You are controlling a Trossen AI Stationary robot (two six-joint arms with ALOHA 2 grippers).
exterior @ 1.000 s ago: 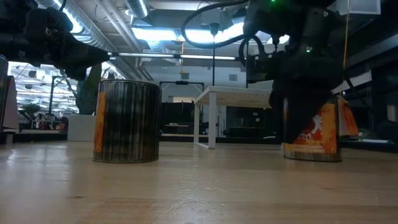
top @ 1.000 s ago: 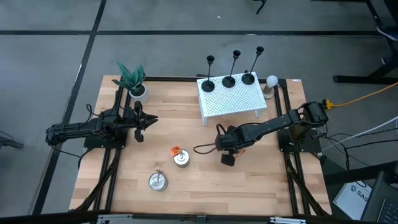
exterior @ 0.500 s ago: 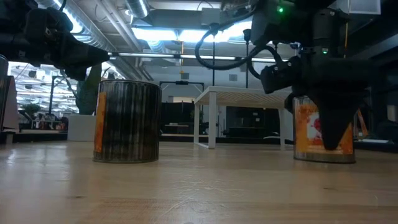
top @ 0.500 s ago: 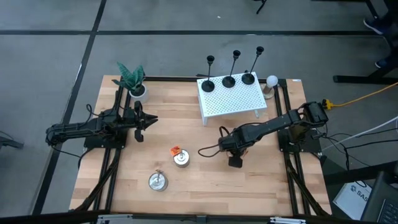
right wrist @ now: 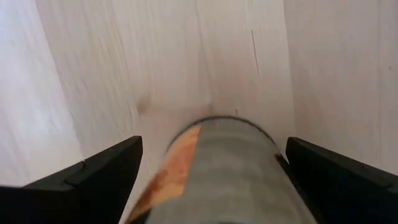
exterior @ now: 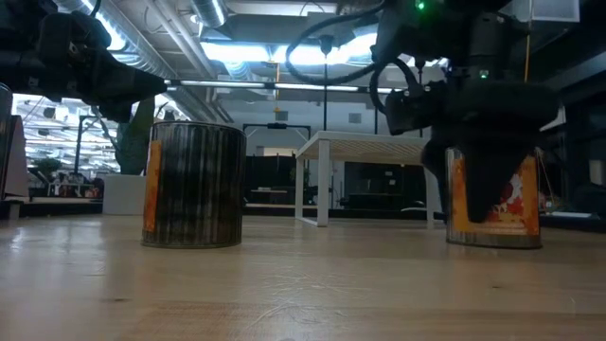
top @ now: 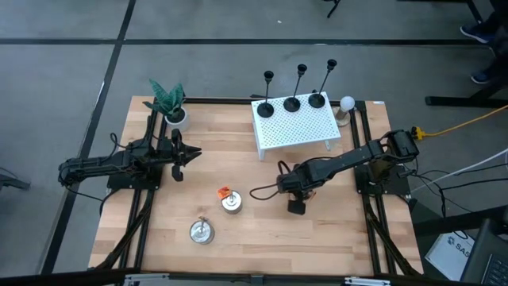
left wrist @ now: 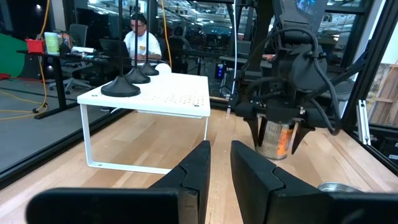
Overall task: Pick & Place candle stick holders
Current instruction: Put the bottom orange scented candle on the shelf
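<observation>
Three black candle stick holders [top: 292, 103] stand on their round bases on the white perforated shelf [top: 295, 127] at the table's far side. They also show in the left wrist view [left wrist: 121, 87]. My right gripper [top: 295, 205] points down in the middle of the table, in front of the shelf, and is open around an orange-labelled can [exterior: 492, 204]. The high view hides this can under the gripper. My left gripper [top: 178, 155] waits shut and empty at the table's left, well away from the holders. My right gripper comes from above, pointing down, with one finger [left wrist: 255, 134] on each side of the can's round wall [right wrist: 168, 177]. The can [left wrist: 277, 140] stands upright between the fingers, and its bottom seems to rest on the table.
A second orange-labelled can [top: 230, 202] and a silver can [top: 201, 231] stand near the table's front middle. A potted plant [top: 167, 99] is at the far left and a white ball lamp [top: 347, 103] is right of the shelf. A person [left wrist: 140, 37] sits beyond the table.
My right gripper has gone a little toward the table's right edge with the can between its fingers. The can has slid the same way along the table and stands upright.
</observation>
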